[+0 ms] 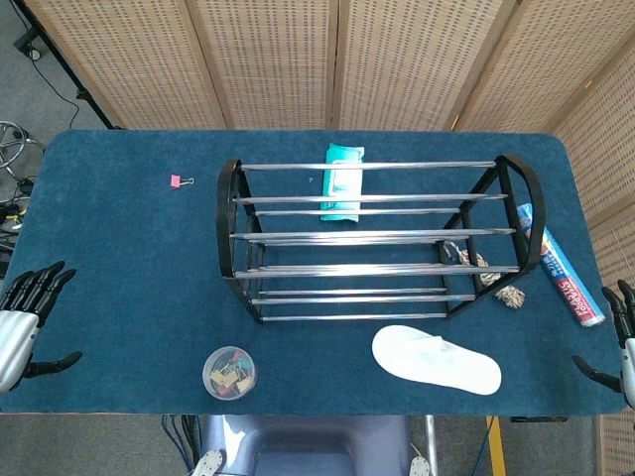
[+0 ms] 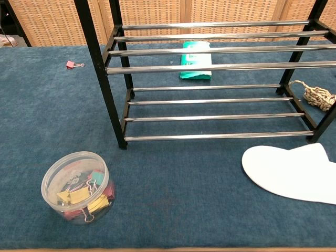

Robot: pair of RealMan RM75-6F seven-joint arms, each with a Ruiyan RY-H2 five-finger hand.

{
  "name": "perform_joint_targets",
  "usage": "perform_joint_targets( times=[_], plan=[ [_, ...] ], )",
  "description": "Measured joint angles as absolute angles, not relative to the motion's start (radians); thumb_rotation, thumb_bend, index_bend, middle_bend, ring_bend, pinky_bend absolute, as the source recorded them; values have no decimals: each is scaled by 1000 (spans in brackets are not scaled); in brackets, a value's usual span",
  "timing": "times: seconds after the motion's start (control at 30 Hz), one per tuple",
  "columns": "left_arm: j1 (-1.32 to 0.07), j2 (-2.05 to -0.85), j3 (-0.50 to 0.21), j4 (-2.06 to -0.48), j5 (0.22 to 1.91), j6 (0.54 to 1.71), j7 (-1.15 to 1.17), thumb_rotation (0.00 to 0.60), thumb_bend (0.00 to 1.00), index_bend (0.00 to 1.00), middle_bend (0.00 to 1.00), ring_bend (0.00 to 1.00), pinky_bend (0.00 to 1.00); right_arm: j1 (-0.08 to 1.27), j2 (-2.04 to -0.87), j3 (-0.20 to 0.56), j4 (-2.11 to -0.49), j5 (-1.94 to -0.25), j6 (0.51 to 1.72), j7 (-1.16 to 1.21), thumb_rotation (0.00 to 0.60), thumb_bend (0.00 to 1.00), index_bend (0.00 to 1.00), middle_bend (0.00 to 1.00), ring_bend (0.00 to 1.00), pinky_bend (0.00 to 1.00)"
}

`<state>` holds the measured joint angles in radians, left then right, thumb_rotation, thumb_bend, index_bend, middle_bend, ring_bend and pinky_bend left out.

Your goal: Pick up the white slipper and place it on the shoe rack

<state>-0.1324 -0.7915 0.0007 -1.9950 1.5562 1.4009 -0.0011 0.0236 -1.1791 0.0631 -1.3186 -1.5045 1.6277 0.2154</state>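
A white slipper (image 1: 437, 359) lies flat on the blue table in front of the rack's right half; it shows in the chest view (image 2: 294, 172) at the lower right. The black-framed shoe rack (image 1: 372, 238) with chrome bars stands mid-table, its lower shelves (image 2: 215, 116) bare. My left hand (image 1: 25, 322) hovers at the table's left edge, fingers spread, holding nothing. My right hand (image 1: 617, 342) sits at the right edge, partly cut off by the frame, fingers apart and empty. Neither hand shows in the chest view.
A clear tub of binder clips (image 1: 230, 373) stands front left of the rack. A teal wipes pack (image 1: 343, 181) lies behind the rack, a rope bundle (image 1: 496, 278) by its right foot, a printed tube (image 1: 561, 266) further right, a pink clip (image 1: 178, 180) far left.
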Motion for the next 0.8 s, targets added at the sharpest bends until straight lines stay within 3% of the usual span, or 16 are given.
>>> perform_joint_targets(
  times=[0.2,0.3,0.4,0.57,0.8],
  plan=[
    [-130,-779,2,-1991,1560,1405,-28,600,0,0,0,0,0,22,-1182,56,-1303,-1512,1608,231,600,0,9,0,0,0],
    [-129,-777,2,-1991,1565,1407,-37,600,0,0,0,0,0,24,-1178,46,-1298,-1533,1603,243,600,0,114,9,0,73],
    [-130,-775,5,-1986,1582,1408,-50,600,0,0,0,0,0,29,-1181,32,-1264,-1579,1610,266,600,0,201,80,19,142],
    [-131,-780,8,-1982,1594,1406,-42,600,0,0,0,0,0,44,-1214,-7,-1153,-1670,1628,333,600,0,328,213,145,265],
    [-143,-790,4,-1992,1563,1378,-11,600,0,0,0,0,0,77,-1317,-75,-921,-1824,1688,422,600,0,334,281,219,336]
  ],
)
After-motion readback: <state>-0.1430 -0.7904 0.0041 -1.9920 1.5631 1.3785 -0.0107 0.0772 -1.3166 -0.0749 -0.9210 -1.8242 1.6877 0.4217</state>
